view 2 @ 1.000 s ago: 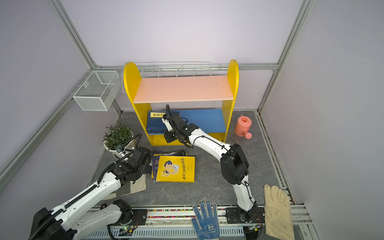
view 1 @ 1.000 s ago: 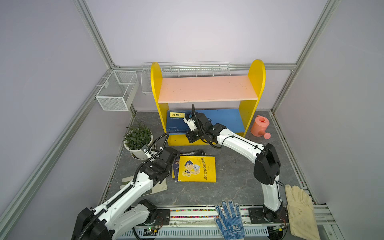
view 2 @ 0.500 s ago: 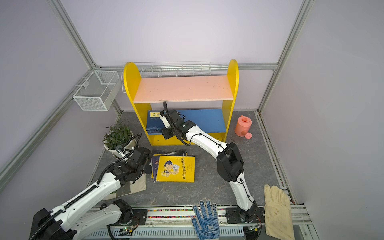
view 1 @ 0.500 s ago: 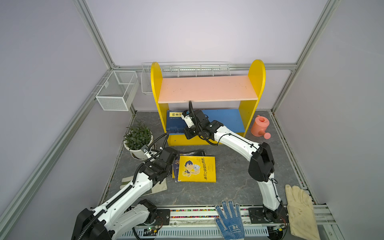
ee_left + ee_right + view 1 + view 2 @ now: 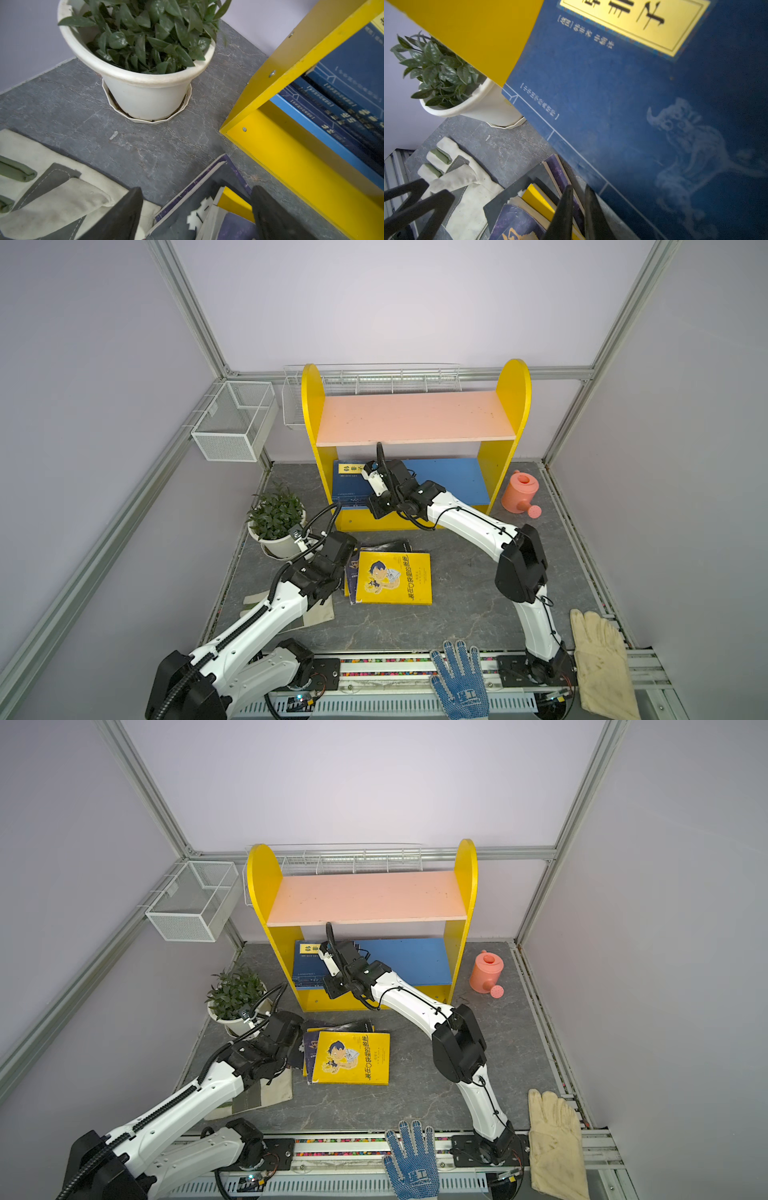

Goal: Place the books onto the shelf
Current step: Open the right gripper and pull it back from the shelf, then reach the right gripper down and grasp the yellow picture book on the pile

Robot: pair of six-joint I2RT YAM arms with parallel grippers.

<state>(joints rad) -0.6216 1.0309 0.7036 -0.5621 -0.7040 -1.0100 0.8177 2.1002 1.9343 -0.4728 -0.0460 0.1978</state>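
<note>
The shelf (image 5: pixel 415 416) has yellow sides, a pink upper board and a blue lower board. Navy books (image 5: pixel 351 487) with a yellow label lie flat on the left of the lower board. My right gripper (image 5: pixel 375 507) is at their front edge, its fingers (image 5: pixel 564 207) only narrowly apart with nothing between them. On the floor before the shelf lies a yellow cartoon book (image 5: pixel 395 578) on top of dark books (image 5: pixel 384 545). My left gripper (image 5: pixel 197 216) hovers open over the left edge of that pile.
A potted plant (image 5: pixel 276 518) stands left of the shelf, a pink watering can (image 5: pixel 519 491) to its right. White wire baskets (image 5: pixel 235 420) hang on the walls. A leather glove (image 5: pixel 316 610) lies under my left arm. A blue-dotted glove (image 5: pixel 459 680) and a cream glove (image 5: pixel 602 655) lie at the front.
My right arm has shifted a little to the left along the lower board, and its fingers have parted slightly. The left arm has not moved.
</note>
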